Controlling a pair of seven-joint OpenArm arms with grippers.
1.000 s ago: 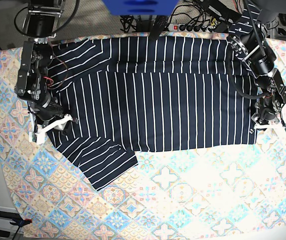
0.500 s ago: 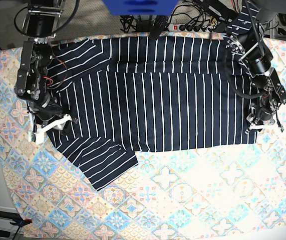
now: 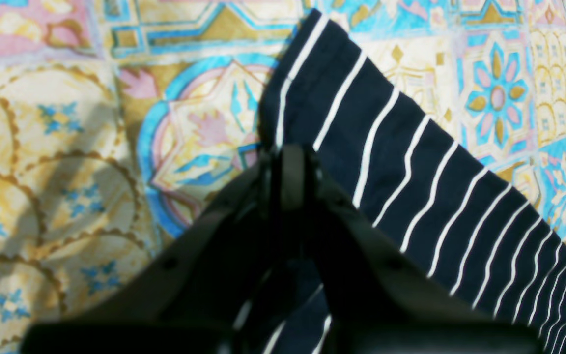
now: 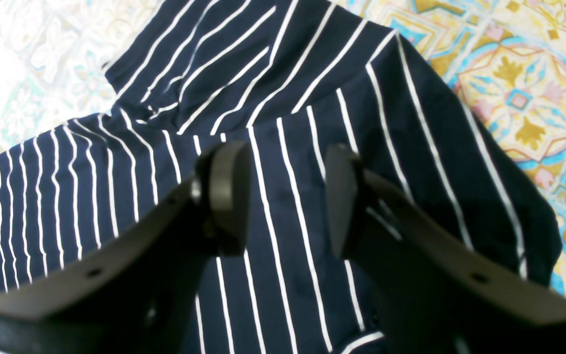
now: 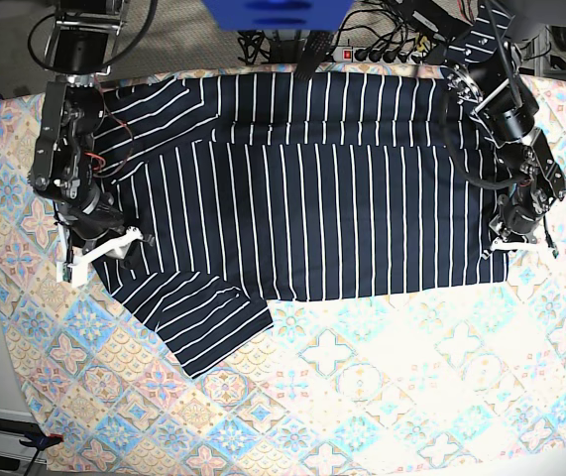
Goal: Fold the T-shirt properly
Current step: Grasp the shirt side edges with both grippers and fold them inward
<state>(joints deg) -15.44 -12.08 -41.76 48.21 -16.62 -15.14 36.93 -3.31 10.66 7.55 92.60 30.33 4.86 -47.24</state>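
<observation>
Left pincer (image 3: 288,169) pinching T-shirt (image 5: 312,188) hem corner, right pincer (image 4: 283,196) spread above fabric; advice: lift corner evenly, keep hem taut

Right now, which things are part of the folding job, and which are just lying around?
For the job:
- striped T-shirt
- left end effector, shut on the shirt's corner
- right end effector, open over the shirt

Just lying about:
- patterned tablecloth
- power strip and cables beside the table

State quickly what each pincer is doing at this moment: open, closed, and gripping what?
Left pincer: closed on the corner edge of the T-shirt.
Right pincer: open, poised over the T-shirt, gripping nothing.
</observation>
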